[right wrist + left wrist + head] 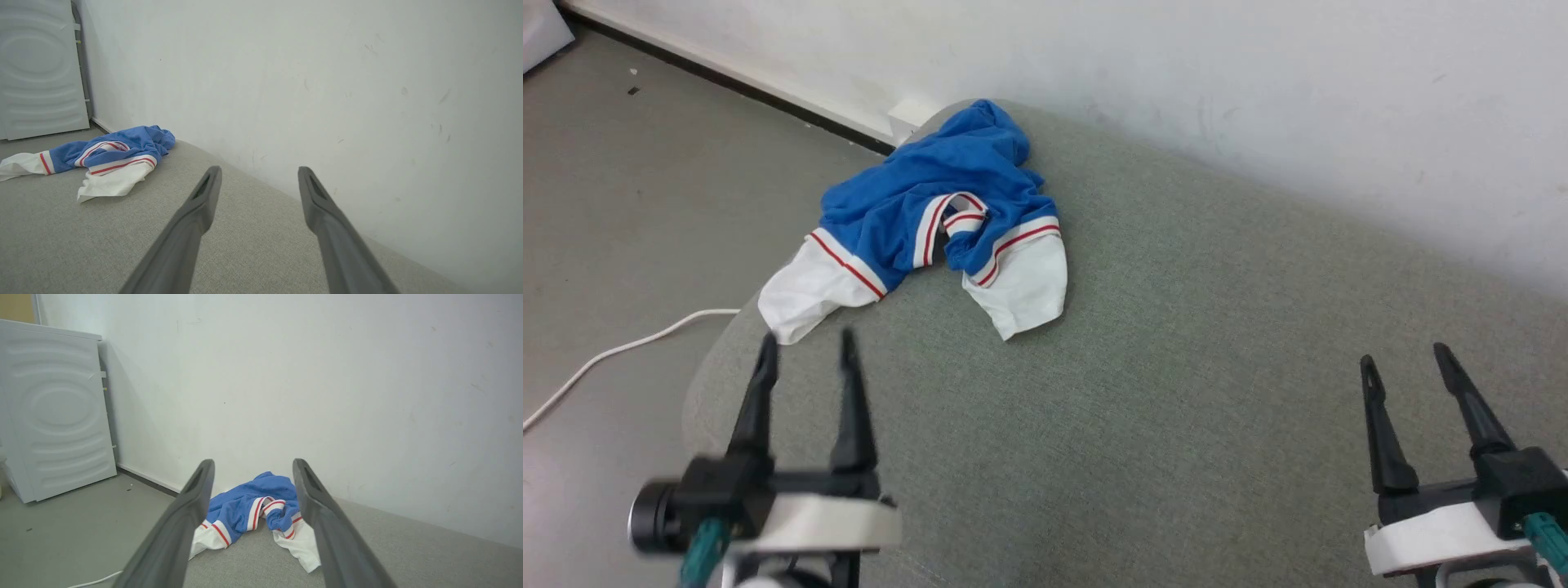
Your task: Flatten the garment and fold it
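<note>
Left gripper (pixel 808 339) is noted at the lower left of the head view. Its fingers are spread wide and nothing is held. The tips are poised over the near left part of the tabletop (pixel 1176 367), just short of the garment.

Right gripper (pixel 1403 354) is noted at the lower right, fingers likewise parted and empty, well apart from the garment.

The tabletop is covered in grey woven cloth and its corners are rounded.

The garment (pixel 915 204) is found crumpled near the far left corner of the tabletop. The blue body is bunched toward the wall. Two white sleeves with red-striped trim are splayed toward the robot, and the left one reaches the tabletop's edge.

A white cable (pixel 613 351) is laid across the grey floor (pixel 645 204) to the left.

Beyond, the white wall (pixel 1258 82) is edged by a dark skirting. A white ribbed appliance (pixel 57 412) is seen against it in the left wrist view.
</note>
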Available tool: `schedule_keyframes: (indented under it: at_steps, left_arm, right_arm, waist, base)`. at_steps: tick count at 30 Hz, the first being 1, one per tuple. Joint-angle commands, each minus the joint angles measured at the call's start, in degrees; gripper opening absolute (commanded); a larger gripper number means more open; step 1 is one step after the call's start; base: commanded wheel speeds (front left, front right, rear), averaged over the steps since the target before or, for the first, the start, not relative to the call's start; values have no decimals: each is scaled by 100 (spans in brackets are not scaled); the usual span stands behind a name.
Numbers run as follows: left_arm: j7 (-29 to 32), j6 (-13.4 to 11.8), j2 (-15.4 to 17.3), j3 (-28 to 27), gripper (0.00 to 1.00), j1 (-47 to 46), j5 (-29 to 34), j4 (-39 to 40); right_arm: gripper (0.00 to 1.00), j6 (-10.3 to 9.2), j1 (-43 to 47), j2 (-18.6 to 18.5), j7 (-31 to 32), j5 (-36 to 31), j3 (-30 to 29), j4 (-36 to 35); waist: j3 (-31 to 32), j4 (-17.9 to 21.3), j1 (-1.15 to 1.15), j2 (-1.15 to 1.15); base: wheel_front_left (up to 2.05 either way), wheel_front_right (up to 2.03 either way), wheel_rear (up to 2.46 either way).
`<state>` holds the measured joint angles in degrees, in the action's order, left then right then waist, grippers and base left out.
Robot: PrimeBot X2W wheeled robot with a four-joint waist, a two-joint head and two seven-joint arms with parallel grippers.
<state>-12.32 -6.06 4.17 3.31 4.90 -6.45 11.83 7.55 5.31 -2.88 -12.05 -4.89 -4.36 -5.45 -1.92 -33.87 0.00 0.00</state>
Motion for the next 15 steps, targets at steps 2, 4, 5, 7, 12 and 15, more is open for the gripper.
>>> schedule_keyframes:
  at_steps: [2,4,5,7,12,15]
  left_arm:
    - [418,294,129,129,100,-689,-154,87]
    - [834,442,234,160,100,-1317,-228,109]
    - [1049,493,279,163,100,-1679,-255,112]
    - [1509,589,381,162,100,-2434,-303,16]
    - [2360,857,731,67,100,-4245,-423,-623]
    - [2813,1043,963,93,100,-5030,-523,-1215]
  right_arm:
    - [100,-6,53,1,92,-55,-76,-198]
    - [100,-6,53,1,201,-86,-112,-391]
    - [100,-6,46,1,269,-118,-125,-514]
    - [100,-6,31,1,415,-183,-141,-785]
    - [100,-6,-130,1,796,-394,36,-1474]
    - [100,-6,-280,1,991,-496,199,-1793]
  waist:
    - [-137,-45,0,0]
    - [-256,-65,0,0]
    - [-325,-66,0,0]
    - [-469,-59,0,0]
    - [-997,169,0,0]
    - [-1333,388,0,0]
  base:
    - [0,0,0]
    - [0,0,0]
    - [0,0,0]
    - [0,0,0]
    - [0,0,0]
    - [0,0,0]
